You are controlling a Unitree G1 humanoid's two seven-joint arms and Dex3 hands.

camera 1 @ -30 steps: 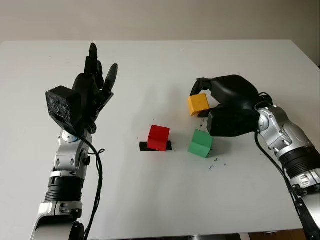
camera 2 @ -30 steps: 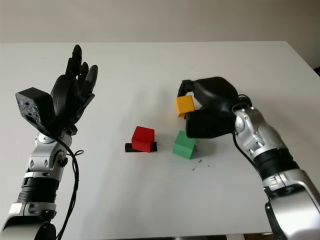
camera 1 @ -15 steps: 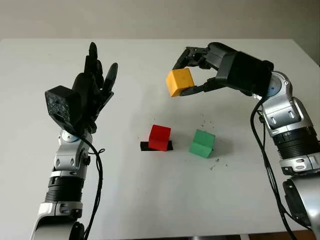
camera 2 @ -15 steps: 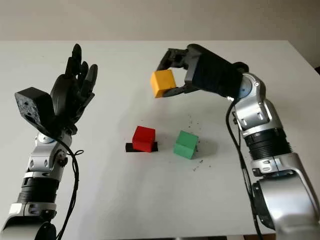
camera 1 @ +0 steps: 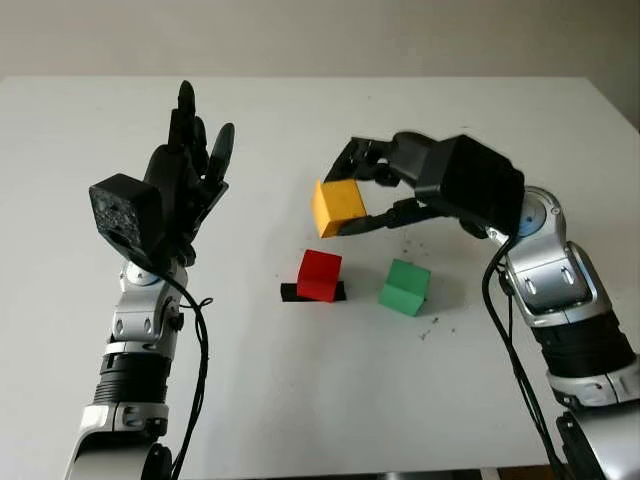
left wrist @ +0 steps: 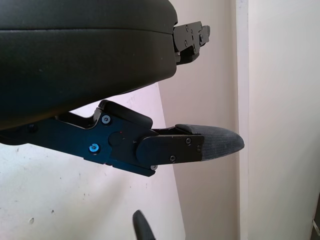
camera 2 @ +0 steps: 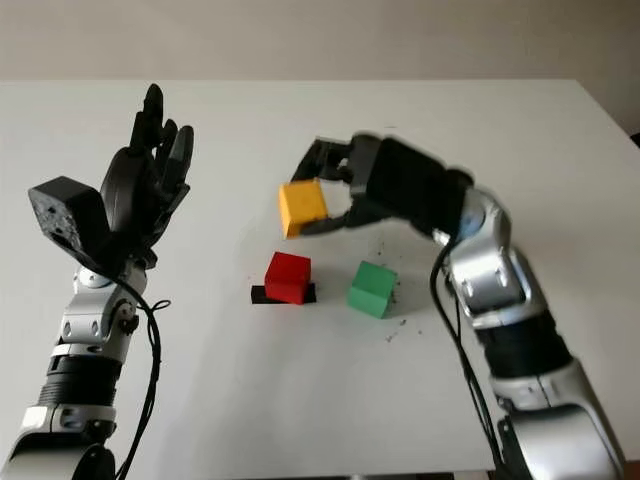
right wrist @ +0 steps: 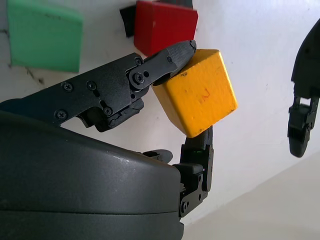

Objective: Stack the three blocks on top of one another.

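Observation:
My right hand (camera 1: 352, 195) is shut on the yellow block (camera 1: 338, 207), holding it in the air just above and slightly behind the red block (camera 1: 319, 274). The red block sits on a small black marker (camera 1: 288, 293) on the white table (camera 1: 320, 400). The green block (camera 1: 404, 286) lies on the table to the right of the red one. In the right wrist view the yellow block (right wrist: 199, 91) is pinched between fingers (right wrist: 167, 58), with the red block (right wrist: 165, 25) and green block (right wrist: 42, 35) beyond. My left hand (camera 1: 185, 170) is open, raised upright at the left.
Small dark specks dot the table near the green block (camera 2: 373, 288). The table's far edge meets a pale wall (camera 1: 320, 35). My left arm (camera 1: 135, 350) rises from the front left and the right arm (camera 1: 570, 320) from the front right.
My right hand has lifted the yellow block from beside the green block, carried it up and left, then lowered it to just above the red block. The left hand has not moved.

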